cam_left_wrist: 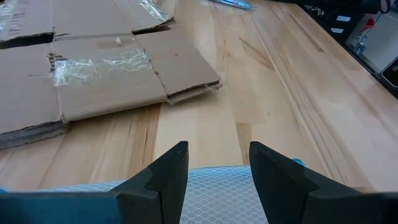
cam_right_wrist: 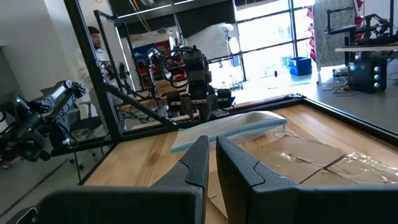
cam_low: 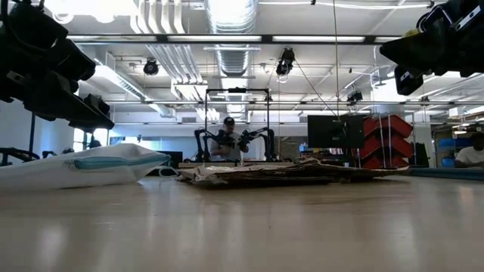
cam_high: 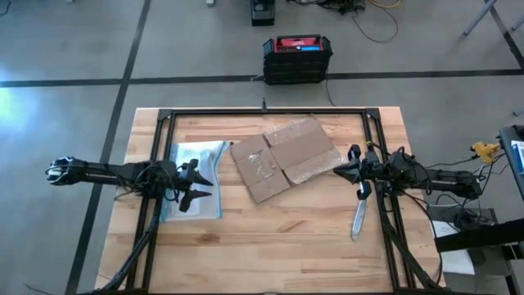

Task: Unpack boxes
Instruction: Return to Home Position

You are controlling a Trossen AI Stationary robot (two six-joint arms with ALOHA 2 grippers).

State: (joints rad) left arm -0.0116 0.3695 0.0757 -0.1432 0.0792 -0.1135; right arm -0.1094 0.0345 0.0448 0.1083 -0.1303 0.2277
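Observation:
One brown cardboard box (cam_high: 282, 160) lies flattened in the middle of the table, flaps spread, with strips of clear tape on it; it also shows in the left wrist view (cam_left_wrist: 93, 74) and the right wrist view (cam_right_wrist: 298, 155). My left gripper (cam_high: 205, 190) hovers open above the right part of a clear pouch (cam_high: 192, 164), left of the box. Its fingers (cam_left_wrist: 217, 149) point toward the box. My right gripper (cam_high: 337, 170) is shut (cam_right_wrist: 211, 144) and raised just off the box's right edge, pointing left. The low view shows both arms held above the table.
The blue-edged pouch (cam_low: 83, 165) lies flat on the table's left part. A pale long tool (cam_high: 359, 217) lies on the wood under my right arm. A black frame (cam_high: 270, 113) borders the table. A black-and-red case (cam_high: 296, 57) stands on the floor beyond the far edge.

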